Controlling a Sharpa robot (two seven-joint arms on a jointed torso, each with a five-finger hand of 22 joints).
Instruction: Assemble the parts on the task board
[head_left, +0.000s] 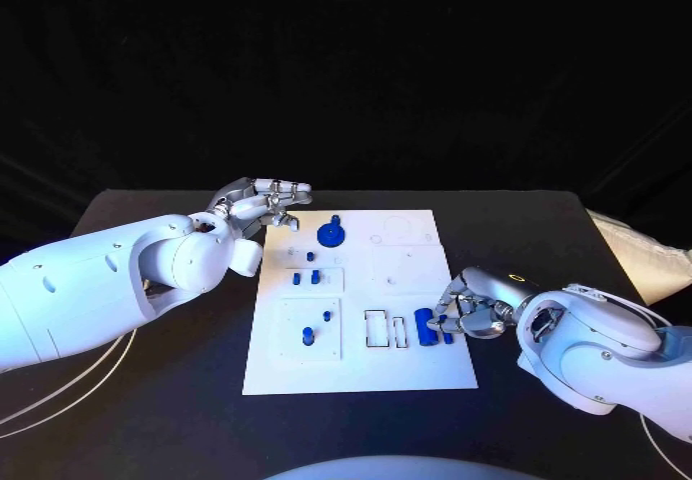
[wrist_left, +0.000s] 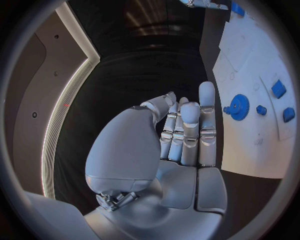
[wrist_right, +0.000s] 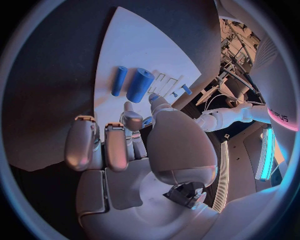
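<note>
Nearest, the right hand (head_left: 469, 312) hovers at the task board's (head_left: 418, 370) right edge, its fingers (wrist_right: 131, 120) curled and empty, just beside the thick blue cylinder (head_left: 424, 322) lying lengthwise before them, while the open-fingered left hand (head_left: 260, 205) hovers well apart, holding nothing.

Two glossy white arms w/ rounded shells: left arm (head_left: 101, 285) at frame's left edge, right arm (head_left: 599, 345) at lower right. Silver segmented hands: left hand (head_left: 263, 203), right hand (head_left: 473, 305). Thin white cables (head_left: 65, 390) trail at lower left.
</note>
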